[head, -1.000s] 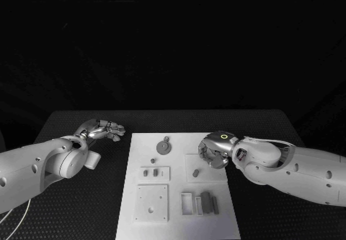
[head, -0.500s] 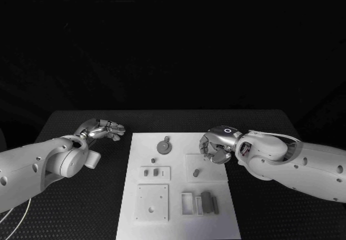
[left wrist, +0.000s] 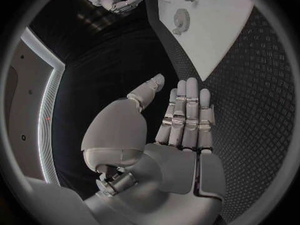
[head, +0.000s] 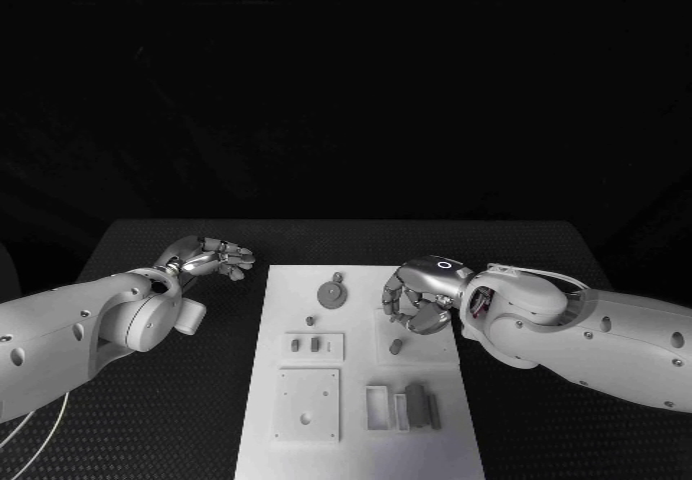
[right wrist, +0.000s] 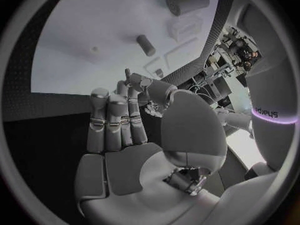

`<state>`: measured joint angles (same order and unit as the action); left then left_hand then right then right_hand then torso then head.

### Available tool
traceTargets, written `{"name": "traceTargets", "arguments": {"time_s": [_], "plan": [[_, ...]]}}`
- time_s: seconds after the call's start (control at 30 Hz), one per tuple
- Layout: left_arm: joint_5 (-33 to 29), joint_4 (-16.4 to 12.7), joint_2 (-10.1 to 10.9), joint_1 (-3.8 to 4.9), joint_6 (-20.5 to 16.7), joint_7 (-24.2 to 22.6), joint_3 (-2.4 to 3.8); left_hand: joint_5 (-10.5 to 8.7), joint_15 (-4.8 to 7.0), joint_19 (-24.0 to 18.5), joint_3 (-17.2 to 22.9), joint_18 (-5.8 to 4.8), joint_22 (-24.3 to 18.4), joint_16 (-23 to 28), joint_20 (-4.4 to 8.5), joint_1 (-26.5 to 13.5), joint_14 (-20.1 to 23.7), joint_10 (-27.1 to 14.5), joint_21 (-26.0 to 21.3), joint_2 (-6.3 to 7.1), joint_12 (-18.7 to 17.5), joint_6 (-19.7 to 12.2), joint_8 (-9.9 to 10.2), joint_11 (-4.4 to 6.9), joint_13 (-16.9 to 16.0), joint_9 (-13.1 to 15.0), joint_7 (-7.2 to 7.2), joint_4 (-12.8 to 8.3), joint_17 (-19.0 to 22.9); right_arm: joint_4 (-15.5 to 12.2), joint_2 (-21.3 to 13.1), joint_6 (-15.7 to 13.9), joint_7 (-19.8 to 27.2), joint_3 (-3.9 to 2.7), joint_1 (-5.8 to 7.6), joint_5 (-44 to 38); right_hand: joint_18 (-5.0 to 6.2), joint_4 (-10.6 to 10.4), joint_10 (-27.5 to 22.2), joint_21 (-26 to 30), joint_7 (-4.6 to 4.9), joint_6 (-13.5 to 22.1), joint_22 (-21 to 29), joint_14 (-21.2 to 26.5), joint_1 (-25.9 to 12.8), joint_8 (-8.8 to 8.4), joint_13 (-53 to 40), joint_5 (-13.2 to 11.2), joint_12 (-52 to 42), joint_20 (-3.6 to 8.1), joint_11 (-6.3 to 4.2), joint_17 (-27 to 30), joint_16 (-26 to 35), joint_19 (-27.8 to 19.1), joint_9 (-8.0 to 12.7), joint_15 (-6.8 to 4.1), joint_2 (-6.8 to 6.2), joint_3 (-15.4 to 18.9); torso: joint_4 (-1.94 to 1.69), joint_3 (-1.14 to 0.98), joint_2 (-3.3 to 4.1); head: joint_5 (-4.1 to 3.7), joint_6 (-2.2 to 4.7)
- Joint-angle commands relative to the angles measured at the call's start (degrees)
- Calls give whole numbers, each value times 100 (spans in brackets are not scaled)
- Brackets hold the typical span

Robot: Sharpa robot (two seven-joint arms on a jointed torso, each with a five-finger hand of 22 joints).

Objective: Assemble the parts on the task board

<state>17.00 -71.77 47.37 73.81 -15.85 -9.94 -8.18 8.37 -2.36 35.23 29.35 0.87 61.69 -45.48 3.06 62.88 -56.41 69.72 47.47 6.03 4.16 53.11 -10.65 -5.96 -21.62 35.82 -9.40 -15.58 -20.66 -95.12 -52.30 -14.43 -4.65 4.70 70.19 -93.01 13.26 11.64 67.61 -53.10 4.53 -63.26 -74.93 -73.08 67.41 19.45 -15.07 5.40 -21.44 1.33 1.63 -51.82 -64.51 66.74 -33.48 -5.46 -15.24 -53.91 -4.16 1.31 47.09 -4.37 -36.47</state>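
Note:
The white task board lies in the middle of the table. On it are a grey gear, a short grey cylinder and a rack with upright grey pieces. My right hand hovers over the board's far right part, just beyond the cylinder. Its fingers are curled together, with the thumb bent across to their tips; I cannot make out whether anything is pinched there. My left hand hangs left of the board over the black table, fingers straight and holding nothing.
A small white plate with two slots and a larger drilled plate lie on the board's left half. A tiny grey piece sits near the gear. The black ribbed table surrounds the board.
My right hand has lifted a little and drifted towards the board's far side and its middle, turning at the wrist. The left hand and the parts on the board have stayed put.

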Motion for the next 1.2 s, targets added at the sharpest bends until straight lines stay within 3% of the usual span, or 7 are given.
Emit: {"name": "traceTargets", "arguments": {"time_s": [0.03,0.23,0.33,0.67,0.97,1.2], "plan": [[10,8,-31,1,52,-48,3,3,-13,32,-28,21,9,40,4,-21,-42,-39,-30,13,-27,-38,-30,13,5,-6,11,-3,-10,-105,121,-57,143,-3,-4,221,174,34,675,14,24,-1,-59,13,-47,14,-7,49,32,47,-95,-9,24,9,-8,-14,34,14,1,8,-4,62,15],[10,78,-98,2,34,-42,3,2,-11,33,-28,19,10,38,5,-22,-49,-38,-33,13,-25,-37,-32,13,5,-7,11,-2,-18,-283,412,-14,162,-1,-63,238,174,55,679,16,25,3,-59,12,-60,7,-14,79,47,50,-93,-17,33,9,-17,-12,57,41,17,4,-14,112,17],[10,115,-145,2,30,-50,3,1,-11,32,-29,18,10,39,5,-22,-50,-37,-35,14,-24,-36,-34,14,5,-7,12,-2,-20,-347,538,-9,168,0,-118,223,174,66,678,19,26,6,-59,12,-65,4,-17,92,55,51,-92,-21,37,7,-21,-12,69,52,18,13,-20,112,15],[10,347,-384,2,56,-50,3,1,-10,29,-28,16,10,42,5,-21,-50,-33,-40,15,-21,-34,-37,16,4,-7,13,-1,-26,-272,953,6,195,72,-357,-37,174,101,681,22,29,12,-60,11,-79,-6,-26,135,76,52,-90,-33,50,6,-34,-9,100,87,28,43,-85,280,-49],[12,734,-668,-47,111,-78,-1,2,-10,28,-25,15,10,44,6,-18,-50,-31,-44,10,-19,-33,-39,17,4,-8,14,0,-31,-116,1265,17,231,140,-622,-243,174,115,685,24,30,13,-61,8,-84,-9,-31,152,84,53,-90,-38,54,6,-40,-9,111,100,48,47,-197,450,-121],[12,970,-839,-133,152,-99,-1,2,-10,27,-24,13,10,47,5,-18,-50,-30,-47,3,-18,-35,-40,18,4,-9,14,2,-35,9,1399,-9,227,163,-736,-478,174,128,689,24,30,13,-61,6,-88,-11,-36,167,90,54,-90,-43,58,8,-45,-9,120,110,63,51,-315,498,-154]]}}
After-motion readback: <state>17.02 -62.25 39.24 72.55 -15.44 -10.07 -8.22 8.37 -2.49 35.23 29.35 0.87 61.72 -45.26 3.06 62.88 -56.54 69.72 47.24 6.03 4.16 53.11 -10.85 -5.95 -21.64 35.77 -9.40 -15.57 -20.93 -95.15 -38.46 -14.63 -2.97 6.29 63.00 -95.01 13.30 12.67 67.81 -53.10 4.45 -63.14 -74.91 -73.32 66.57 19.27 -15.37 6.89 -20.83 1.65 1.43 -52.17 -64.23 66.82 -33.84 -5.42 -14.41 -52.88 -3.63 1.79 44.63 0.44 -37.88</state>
